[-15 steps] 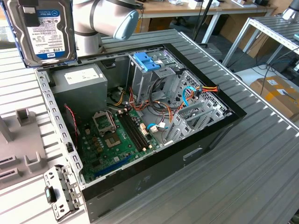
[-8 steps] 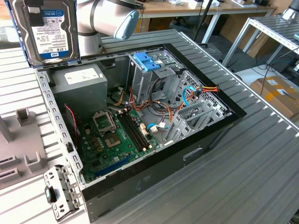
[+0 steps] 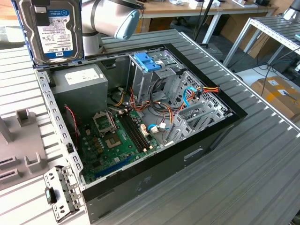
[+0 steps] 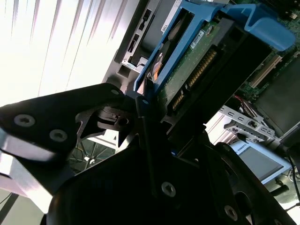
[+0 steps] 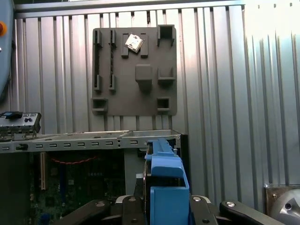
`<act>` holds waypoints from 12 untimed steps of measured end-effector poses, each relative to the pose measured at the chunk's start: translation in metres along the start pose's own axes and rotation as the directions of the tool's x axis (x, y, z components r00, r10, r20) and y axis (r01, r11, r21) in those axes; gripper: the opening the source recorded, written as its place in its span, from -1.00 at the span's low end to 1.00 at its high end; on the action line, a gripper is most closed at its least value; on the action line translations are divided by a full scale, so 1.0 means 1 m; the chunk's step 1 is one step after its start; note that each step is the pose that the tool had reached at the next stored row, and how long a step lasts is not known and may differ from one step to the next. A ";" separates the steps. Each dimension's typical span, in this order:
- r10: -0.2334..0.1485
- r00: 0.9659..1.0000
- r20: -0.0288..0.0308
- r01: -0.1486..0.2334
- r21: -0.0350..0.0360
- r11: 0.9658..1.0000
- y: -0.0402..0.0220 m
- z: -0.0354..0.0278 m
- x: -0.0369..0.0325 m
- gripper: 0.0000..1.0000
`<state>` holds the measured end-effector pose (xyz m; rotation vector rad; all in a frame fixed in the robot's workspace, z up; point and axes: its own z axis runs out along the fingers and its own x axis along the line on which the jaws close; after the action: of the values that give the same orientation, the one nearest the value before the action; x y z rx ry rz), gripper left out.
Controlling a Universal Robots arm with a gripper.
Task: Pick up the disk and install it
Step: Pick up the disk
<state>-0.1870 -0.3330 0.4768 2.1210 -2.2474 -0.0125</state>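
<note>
- Disk [image 3: 56, 30] hangs in the air, label facing out, at about 11 o'clock in the exterior view, above the corner of the open computer case [image 3: 211, 133] that holds the power supply box [image 3: 77, 79].
- Gripper [image 5: 164, 208] is clamped on the disk, jaws closed against its two sides, as both wrist views show.
- Pick-up looks done: the disk touches neither table [image 3: 262, 178] nor case.
- Install appears not yet done: the drive cage [image 3: 164, 79], with a light-blue tray [image 3: 147, 61] on top, stands well apart from the disk.
</note>
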 end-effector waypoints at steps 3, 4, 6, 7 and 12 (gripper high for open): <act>0.000 1.000 0.000 0.000 0.000 1.000 -0.0030 -0.0002 -0.0002 -0.28; 0.000 1.000 0.000 0.000 0.000 1.000 -0.0041 -0.0002 -0.0002 -0.28; 0.000 1.000 0.000 0.000 0.000 1.000 -0.0060 -0.0003 -0.0003 -0.28; 0.000 1.000 0.000 0.000 0.000 1.000 -0.0069 -0.0003 -0.0004 -0.28; 0.000 1.000 0.000 0.000 0.000 1.000 -0.0131 -0.0005 -0.0007 -0.28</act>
<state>-0.1739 -0.3330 0.4768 2.1210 -2.2472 -0.0125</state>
